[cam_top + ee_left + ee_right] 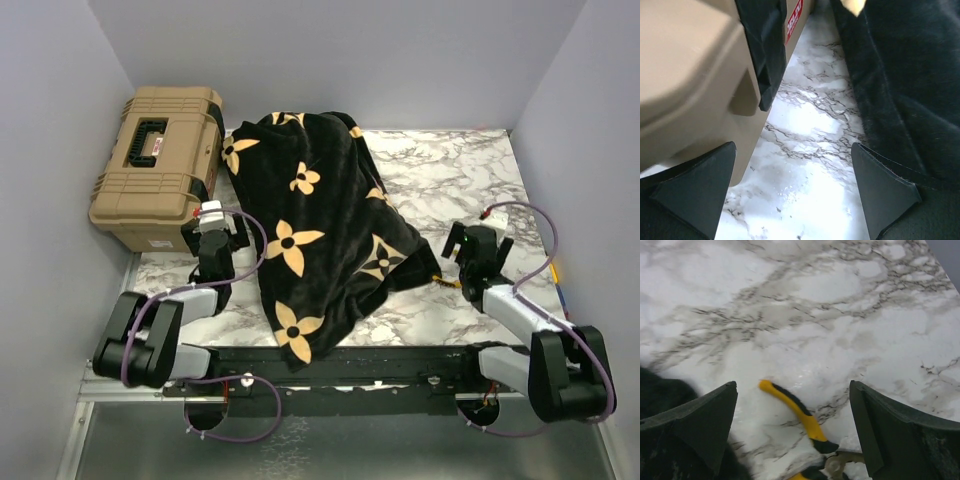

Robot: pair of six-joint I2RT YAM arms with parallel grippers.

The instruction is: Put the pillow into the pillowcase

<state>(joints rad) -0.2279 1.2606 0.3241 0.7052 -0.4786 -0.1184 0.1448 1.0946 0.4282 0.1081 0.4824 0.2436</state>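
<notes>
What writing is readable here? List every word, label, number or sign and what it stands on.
No text can be read.
Red sticker on the tan hard plastic toolbox: white lettering, blurred and cut off, unreadable.
Black plush pillowcase: tan flower motifs only, no lettering.

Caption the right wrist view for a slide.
Open right gripper above the marble table, a yellow-and-black tool handle lying between its fingers, black pillowcase at left.

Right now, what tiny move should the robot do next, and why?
Probably slide the left tool to its right and close it on the pillowcase edge. Its jaws stand open and empty over bare table, between the tan toolbox and the black fabric, which lies close by.
</notes>
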